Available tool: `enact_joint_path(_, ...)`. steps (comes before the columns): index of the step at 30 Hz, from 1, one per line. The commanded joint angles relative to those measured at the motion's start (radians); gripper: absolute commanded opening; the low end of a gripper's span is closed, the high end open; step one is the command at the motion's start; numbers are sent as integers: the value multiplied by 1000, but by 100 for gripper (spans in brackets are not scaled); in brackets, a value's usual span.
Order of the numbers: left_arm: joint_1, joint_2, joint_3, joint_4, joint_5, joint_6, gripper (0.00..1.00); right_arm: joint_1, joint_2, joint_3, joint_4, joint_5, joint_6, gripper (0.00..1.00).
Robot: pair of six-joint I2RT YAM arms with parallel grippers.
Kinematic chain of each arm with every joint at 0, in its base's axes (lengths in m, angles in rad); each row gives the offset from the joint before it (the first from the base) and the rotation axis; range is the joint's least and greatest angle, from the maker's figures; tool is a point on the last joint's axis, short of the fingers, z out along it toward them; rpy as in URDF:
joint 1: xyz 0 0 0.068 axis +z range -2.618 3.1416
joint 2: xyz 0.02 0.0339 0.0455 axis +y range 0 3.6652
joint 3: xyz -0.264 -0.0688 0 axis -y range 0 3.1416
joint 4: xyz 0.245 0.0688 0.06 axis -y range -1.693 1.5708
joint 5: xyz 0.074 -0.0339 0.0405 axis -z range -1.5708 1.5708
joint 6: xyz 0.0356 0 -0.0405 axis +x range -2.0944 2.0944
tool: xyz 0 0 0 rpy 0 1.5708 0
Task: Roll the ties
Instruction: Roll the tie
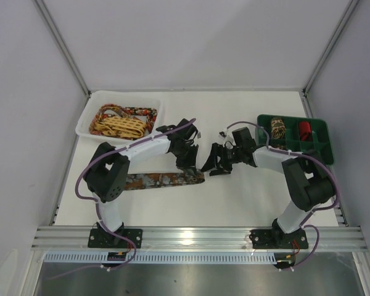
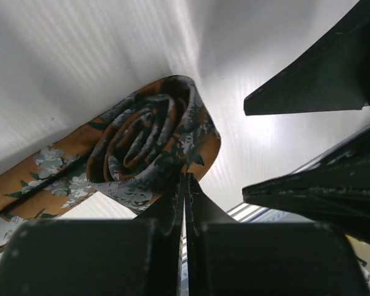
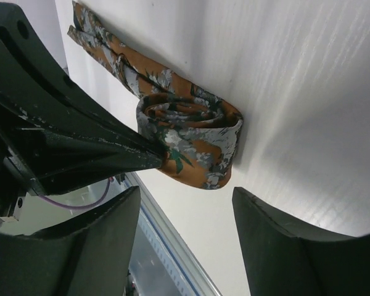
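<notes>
My left arm rises from its base, then stretches its forearm rightward over the white, finely ribbed table (image 1: 234, 203). The right arm folds in from the other side, so the two heads nearly meet at mid-table.

The left gripper (image 2: 185, 188) is clenched, its black fingers pressed flat together. Its tips sit against the rim of the coiled end of the orange-brown floral fabric necktie (image 2: 148, 148). Whether a layer is nipped between them I cannot tell. The right gripper (image 3: 185, 194) is released, its jaws spread wide and holding nothing, just beside the coil without touching it.

The necktie lies on the table, its right end wound into a loose, slightly flattened spiral and the rest running left as a flat strip. The cloth looks soft, printed with grey-white flowers and dark green leaves.
</notes>
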Motion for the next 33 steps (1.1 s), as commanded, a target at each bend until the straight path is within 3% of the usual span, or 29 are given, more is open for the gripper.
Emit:
enact_joint_path(1, 2, -9, -23, 33, -40, 0, 0, -1, 53, 39, 37, -71, -26, 66)
enact_joint_path(13, 53, -24, -118, 86, -32, 23, 0, 61, 191, 83, 181, -69, 29, 71)
enact_joint_path(22, 84, -27, -146, 105, -3, 57, 0, 121, 273, 108, 243, -16, 58, 68)
enact_joint_path(25, 90, -26, -149, 110, 8, 66, 0, 126, 288, 96, 293, 3, 102, 61)
enact_joint_path(29, 96, -29, -155, 111, 17, 75, 0, 127, 303, 91, 326, 11, 145, 34)
enact_joint_path(33, 97, -49, -153, 102, 9, 88, 0, 135, 273, 79, 309, 15, 170, 20)
